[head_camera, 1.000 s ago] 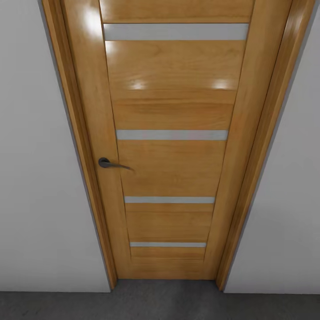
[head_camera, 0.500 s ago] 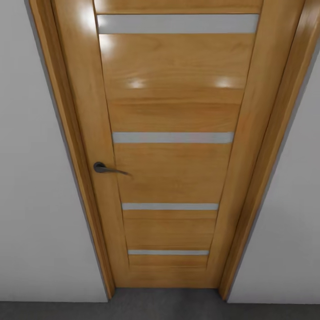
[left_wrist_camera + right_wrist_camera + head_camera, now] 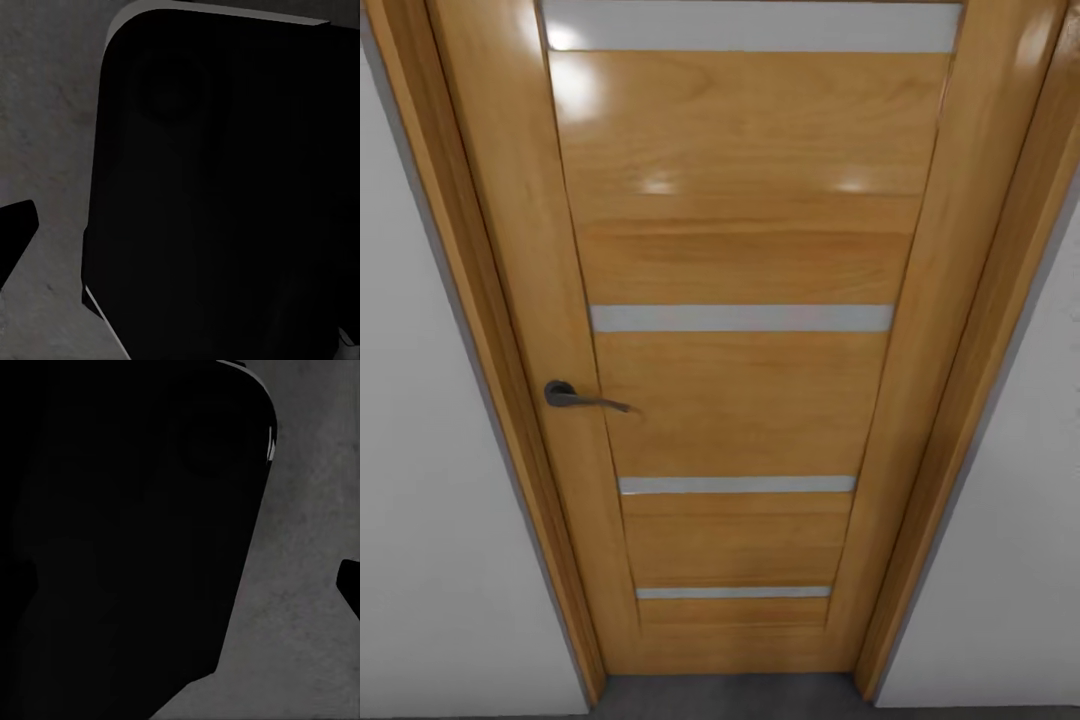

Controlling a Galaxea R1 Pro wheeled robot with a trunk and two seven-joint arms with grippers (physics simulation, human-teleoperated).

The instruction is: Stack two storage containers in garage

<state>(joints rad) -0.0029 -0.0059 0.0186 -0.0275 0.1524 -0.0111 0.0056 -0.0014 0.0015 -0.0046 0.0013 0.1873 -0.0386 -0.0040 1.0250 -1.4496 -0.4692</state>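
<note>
A shut wooden door (image 3: 745, 400) fills the middle of the frame, its dark handle (image 3: 575, 396) at the left. White walls (image 3: 430, 520) stand on both sides. I cannot tell if the grippers are open or closed.

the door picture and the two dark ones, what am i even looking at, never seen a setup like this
This is a simulated wheeled robot with two arms. The big picture comes from a camera on its head. It faces a shut wooden door with pale horizontal strips and a dark lever handle on its left edge, set in a wooden frame between white walls. A strip of dark grey floor shows below.

The two dark pictures come from cameras near each arm's gripper. Each looks down past a black part of the robot's own body at mottled grey floor. Whether the grippers are open or shut cannot be told. No orange bins appear, and nothing can be seen held.
</note>
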